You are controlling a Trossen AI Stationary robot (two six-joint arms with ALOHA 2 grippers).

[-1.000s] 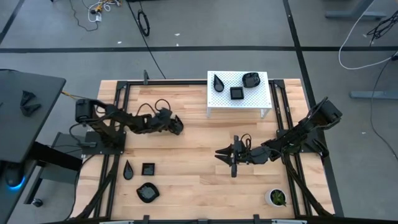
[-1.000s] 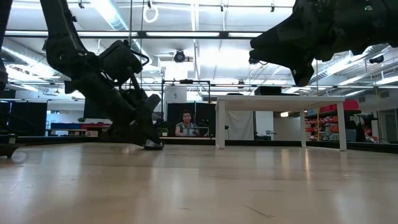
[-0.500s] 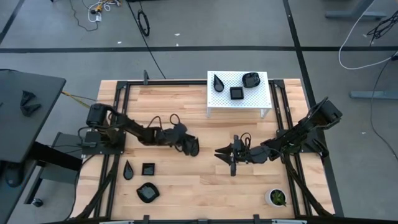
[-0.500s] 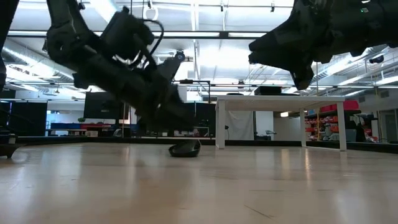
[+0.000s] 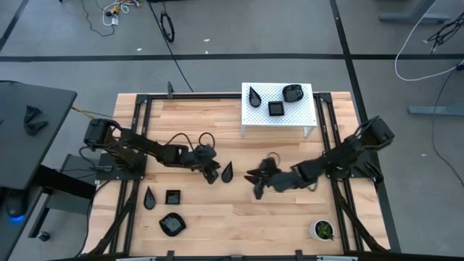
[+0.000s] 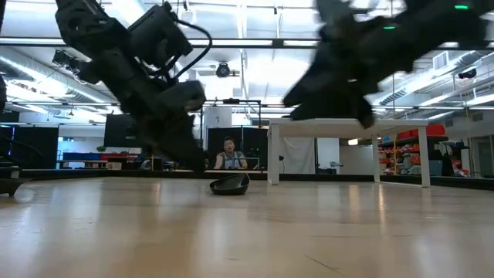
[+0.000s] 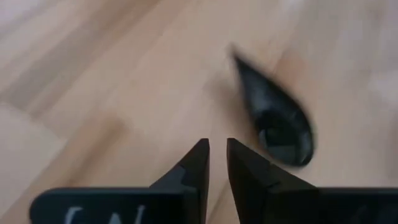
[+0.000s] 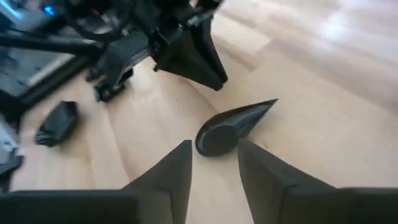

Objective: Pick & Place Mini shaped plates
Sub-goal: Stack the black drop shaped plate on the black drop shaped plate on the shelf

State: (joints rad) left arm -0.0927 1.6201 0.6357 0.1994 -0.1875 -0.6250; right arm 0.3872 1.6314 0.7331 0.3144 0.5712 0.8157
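The teardrop plate point(image 5: 227, 171) lies free mid-table, the left gripper point(image 5: 213, 174) just at its nine o'clock with fingers nearly together and empty, the right gripper point(image 5: 255, 181) parted at four o'clock — too flat an approach could shove the plate away.

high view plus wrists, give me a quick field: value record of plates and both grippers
centre plate: teardrop plate lying on the wooden table, held by neither gripper
left gripper: left gripper just beside the teardrop plate, fingers nearly together, nothing between them
right gripper: right gripper open, aimed at the teardrop plate, not touching it
white stand: white stand carries three plates
front-left group: three plates on the table near the left arm's base
other: plant pot at the front right
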